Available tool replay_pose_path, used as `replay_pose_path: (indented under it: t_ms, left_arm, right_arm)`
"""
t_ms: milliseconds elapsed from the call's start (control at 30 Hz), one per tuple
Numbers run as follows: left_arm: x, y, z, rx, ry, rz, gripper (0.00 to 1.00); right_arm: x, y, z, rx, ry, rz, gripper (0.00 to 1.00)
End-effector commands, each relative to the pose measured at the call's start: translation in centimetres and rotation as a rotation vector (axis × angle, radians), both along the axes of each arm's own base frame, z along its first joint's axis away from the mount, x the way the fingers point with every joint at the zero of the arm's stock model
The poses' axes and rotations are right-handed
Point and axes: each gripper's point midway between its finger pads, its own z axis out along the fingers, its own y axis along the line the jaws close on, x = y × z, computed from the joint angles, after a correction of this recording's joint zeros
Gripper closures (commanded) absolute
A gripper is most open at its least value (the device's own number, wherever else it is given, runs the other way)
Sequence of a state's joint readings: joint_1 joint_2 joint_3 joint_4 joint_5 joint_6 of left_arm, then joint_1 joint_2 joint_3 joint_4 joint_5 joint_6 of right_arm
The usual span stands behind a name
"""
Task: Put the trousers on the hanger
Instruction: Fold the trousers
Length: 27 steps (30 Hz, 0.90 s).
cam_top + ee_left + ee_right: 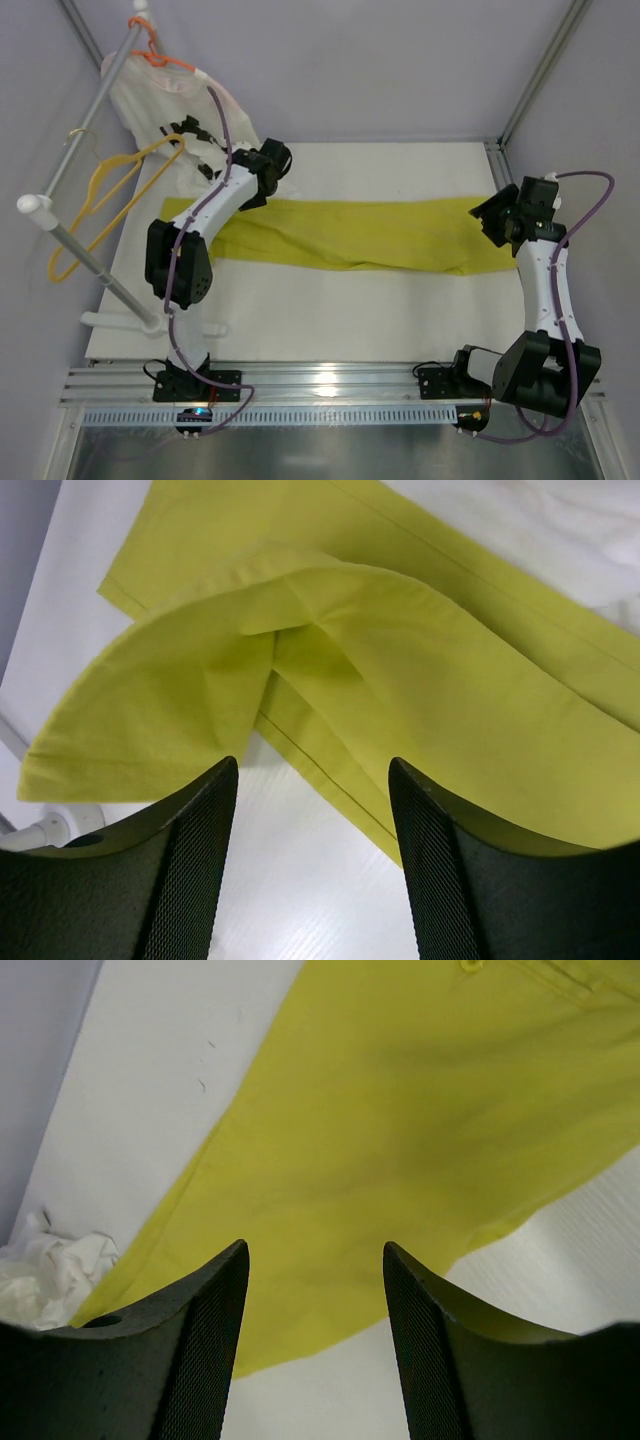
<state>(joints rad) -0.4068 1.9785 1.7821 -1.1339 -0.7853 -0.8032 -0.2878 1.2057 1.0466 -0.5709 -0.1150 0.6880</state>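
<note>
Yellow-green cloth trousers [370,235] lie flat on the white table [330,310], and their long axis runs left to right across the middle of the top view. That axis is what your next move turns on.

Your left gripper [312,765] hangs over the left end of the cloth. Its wrist view shows the fingers apart with nothing between them, and a folded-over flap of fabric lies just ahead and below. Your right gripper [315,1248] sits at the right end, also spread and empty, with the cloth filling the upper middle of its view.

The thin yellow plastic hanger [122,207] hangs from the grey metal rail [75,245] at the left edge of the frame, well apart from the trousers. It hangs below the orange hanger [160,55] that carries the white T-shirt [165,95]. Your left arm is clearly the nearer one to it.

I judge that the garment must be gathered and carried leftward, so each arm would take hold of its own end first.
</note>
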Motion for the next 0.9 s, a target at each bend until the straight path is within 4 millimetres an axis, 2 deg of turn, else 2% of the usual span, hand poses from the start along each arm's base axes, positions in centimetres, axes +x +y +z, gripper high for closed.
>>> replay_pose_path:
  t_ms: [0, 100, 133, 167, 267, 333, 400, 433, 467, 567, 600, 700, 767, 800, 867]
  left_arm:
    - [-0.3, -2.9, 3.5, -0.046, -0.097, -0.096, 0.37]
    - [-1.4, -5.1, 3.8, -0.054, -0.1, -0.167, 0.36]
    - [-2.1, -6.3, 3.6, -0.065, -0.093, -0.208, 0.36]
    - [-2.7, -7.4, 3.2, -0.09, -0.08, -0.241, 0.36]
    - [-4.7, -10.2, 2.0, -0.119, -0.047, -0.352, 0.35]
    - [-5.9, -11.7, 1.2, -0.146, -0.021, -0.414, 0.35]
    - [-7.2, -13.7, -0.4, -0.207, 0.001, -0.484, 0.36]
    - [-7.7, -13.9, -0.9, -0.228, 0.008, -0.492, 0.36]
    - [-8.2, -14.2, -2.6, -0.257, 0.021, -0.509, 0.36]
    - [-9.5, -15.1, -4.0, -0.346, 0.029, -0.532, 0.36]
    - [-10.0, -15.3, -5.1, -0.369, 0.045, -0.541, 0.36]
    - [-10.2, -15.4, -6.4, -0.368, 0.076, -0.538, 0.36]
    - [-10.2, -15.7, -6.7, -0.387, 0.087, -0.534, 0.36]
    - [-10.0, -15.8, -6.7, -0.399, 0.087, -0.528, 0.37]
    - [-9.7, -15.6, -7.0, -0.401, 0.096, -0.513, 0.37]
  right_arm:
    - [-2.0, 1.1, -2.3, 0.037, 0.062, 0.004, 0.41]
    - [-3.7, 1.2, -4.9, 0.046, 0.098, -0.027, 0.41]
    - [-3.9, 0.9, -5.4, 0.034, 0.094, -0.047, 0.41]
    - [-4.8, 1.1, -7.1, 0.045, 0.129, -0.058, 0.41]
    - [-5.8, 1.2, -9.2, 0.05, 0.157, -0.076, 0.41]
    - [-5.8, 0.8, -9.7, 0.038, 0.162, -0.091, 0.43]
    - [-5.8, 0.3, -10.3, 0.02, 0.176, -0.116, 0.43]
    - [-5.6, 0.2, -10.7, 0.023, 0.178, -0.123, 0.43]
    - [-5.8, -0.5, -11.2, -0.001, 0.193, -0.153, 0.44]
    - [-5.7, -0.9, -12.4, -0.01, 0.203, -0.174, 0.46]
    - [-5.7, -1.2, -12.8, -0.019, 0.21, -0.184, 0.46]
    - [-5.3, -1.6, -13.7, -0.026, 0.227, -0.195, 0.51]
    - [-4.8, -2.0, -14.1, -0.036, 0.25, -0.2, 0.58]
    - [-4.7, -2.5, -14.2, -0.056, 0.258, -0.213, 0.67]
    - [-4.5, -3.2, -13.8, -0.088, 0.279, -0.222, 0.77]
